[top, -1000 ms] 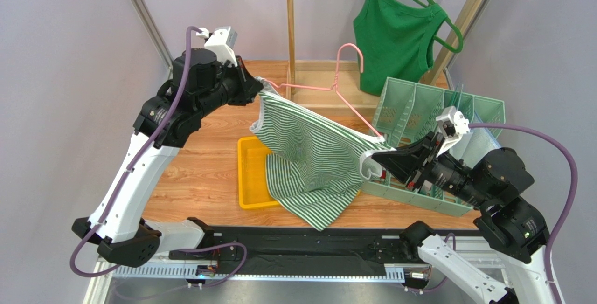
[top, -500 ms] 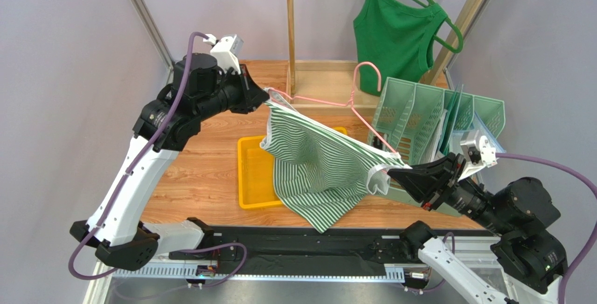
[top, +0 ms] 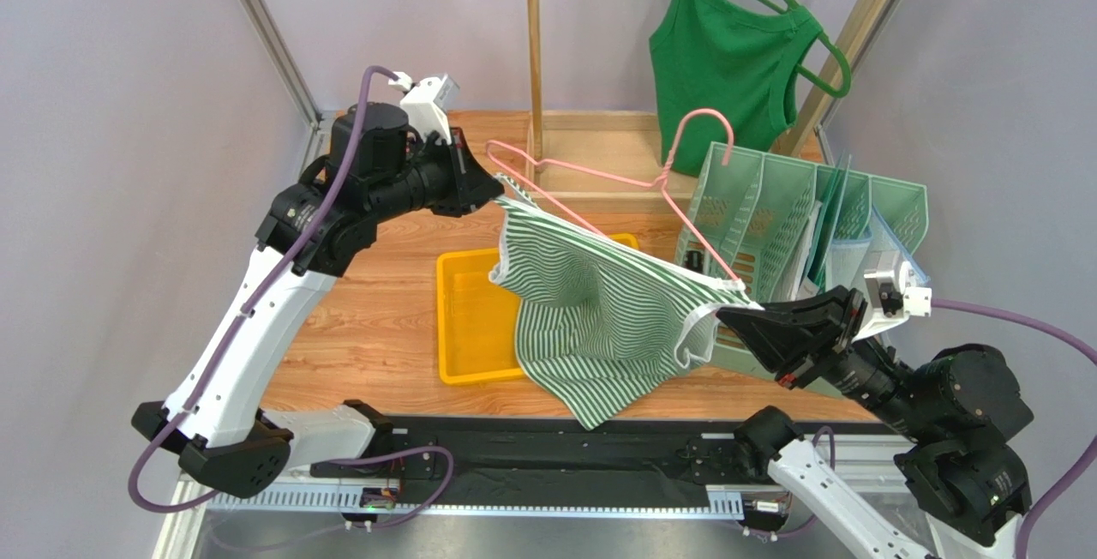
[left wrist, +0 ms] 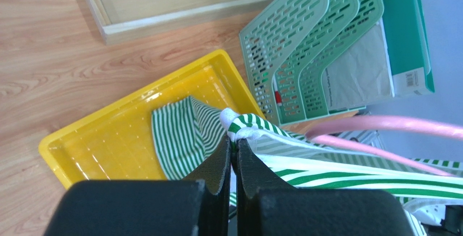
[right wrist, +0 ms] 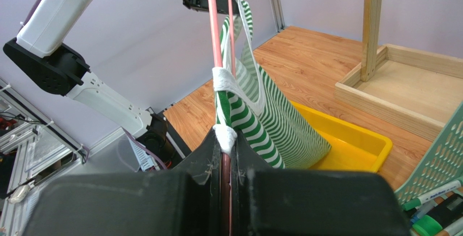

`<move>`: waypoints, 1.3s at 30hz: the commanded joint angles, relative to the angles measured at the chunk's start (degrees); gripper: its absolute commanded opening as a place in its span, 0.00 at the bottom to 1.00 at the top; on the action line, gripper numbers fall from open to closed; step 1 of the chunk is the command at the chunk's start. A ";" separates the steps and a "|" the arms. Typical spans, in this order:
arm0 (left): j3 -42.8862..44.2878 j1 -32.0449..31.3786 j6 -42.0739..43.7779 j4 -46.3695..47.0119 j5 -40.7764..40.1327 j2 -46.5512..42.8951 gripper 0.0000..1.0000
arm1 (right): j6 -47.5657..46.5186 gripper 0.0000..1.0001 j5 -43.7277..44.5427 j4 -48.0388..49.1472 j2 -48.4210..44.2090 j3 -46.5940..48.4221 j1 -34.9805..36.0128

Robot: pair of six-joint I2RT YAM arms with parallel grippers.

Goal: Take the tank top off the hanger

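A green-and-white striped tank top (top: 605, 315) hangs on a pink hanger (top: 702, 114), stretched in the air between my two grippers above the yellow tray (top: 461, 328). My left gripper (top: 497, 189) is shut on the top's left shoulder strap (left wrist: 239, 128), with the pink hanger (left wrist: 391, 124) just beside it. My right gripper (top: 724, 324) is shut on the hanger's right end (right wrist: 213, 24) with the white-edged strap (right wrist: 224, 135) pinched in the jaws. The cloth (right wrist: 271, 111) drapes down toward the tray.
A green mesh file organizer (top: 773, 212) with pens stands at the right, close to my right gripper. A wooden post (top: 532, 45) with a box base stands at the back. A plain green tank top (top: 728, 58) hangs on a green hanger at the back right.
Both grippers have moved right with the top and hanger. My right gripper pulled back toward the near right. The hanger's hook swung right, up to the organizer.
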 commanded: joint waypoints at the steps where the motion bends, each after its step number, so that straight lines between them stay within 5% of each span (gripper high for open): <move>1: -3.70 5.76 3.79 -0.38 -12.42 -0.98 0.00 | 0.58 0.00 2.02 16.54 -0.30 2.60 -0.01; 8: -7.92 5.76 5.19 1.99 -12.34 -6.07 0.00 | 2.85 0.00 2.99 19.87 12.17 2.86 0.07; 10: -8.62 5.76 6.16 1.82 -12.16 -7.65 0.11 | 2.77 0.00 2.81 21.02 14.38 3.04 0.07; 11: -8.89 5.67 6.42 1.56 -12.16 -8.18 0.29 | 2.42 0.00 2.98 21.29 15.44 3.30 0.07; 14: -10.47 5.67 7.91 0.42 -11.98 -11.34 0.51 | -0.12 0.00 3.07 19.72 21.49 6.11 0.07; 18: -13.80 5.76 10.64 -0.73 -10.84 -18.97 0.69 | -4.78 0.00 2.29 18.13 27.04 9.97 0.07; 23: -10.84 5.76 13.28 -0.56 -10.06 -28.03 0.75 | -10.14 0.00 -8.06 15.32 32.92 13.40 0.07; 28: -6.26 5.67 21.00 4.19 6.80 -32.00 0.79 | -10.33 0.00 -21.17 11.71 34.96 14.56 0.07; 32: -3.19 5.67 26.90 4.28 17.27 -29.56 0.80 | -5.08 0.00 -28.90 14.69 34.43 9.90 0.07; 39: -1.68 5.76 30.23 2.43 20.97 -22.34 0.83 | -2.33 0.00 -37.51 16.46 33.29 4.62 0.07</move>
